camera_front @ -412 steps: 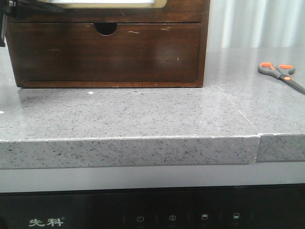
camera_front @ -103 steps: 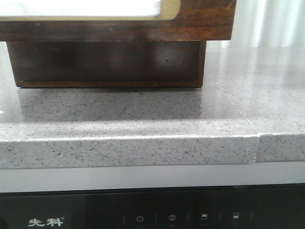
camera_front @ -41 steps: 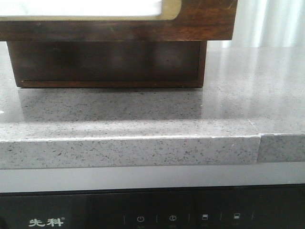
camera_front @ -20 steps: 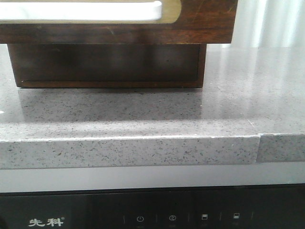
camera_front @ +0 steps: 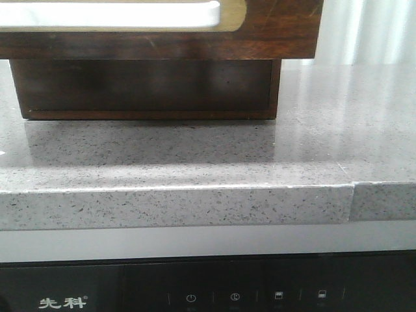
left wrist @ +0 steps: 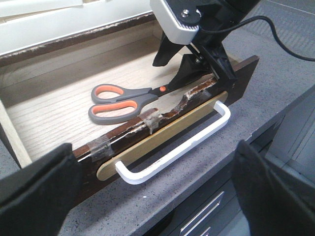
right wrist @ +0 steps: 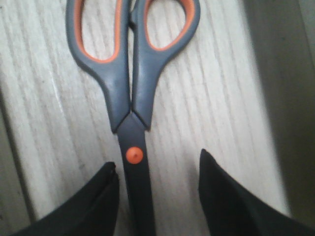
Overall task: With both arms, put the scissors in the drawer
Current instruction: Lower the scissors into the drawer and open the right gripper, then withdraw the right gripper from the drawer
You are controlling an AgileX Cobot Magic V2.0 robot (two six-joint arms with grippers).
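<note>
The drawer is pulled out over the counter, its cut-out front and white handle facing me. In the left wrist view the drawer stands open, and the scissors lie flat on its pale wooden floor. My right gripper reaches into the drawer over the blade end. In the right wrist view the scissors lie between the spread fingers of the right gripper, with gaps on both sides. My left gripper is wide open and empty, in front of the white handle.
The dark wooden chest stands under the drawer on the grey speckled counter. The counter's front edge has a seam at the right. A black appliance panel is below. The right arm's cable hangs past the drawer.
Ten seconds ago the scissors lay on the counter at the right and the drawer was in. Now the drawer is out and the scissors lie in it. It has hardly shifted since half a second ago.
</note>
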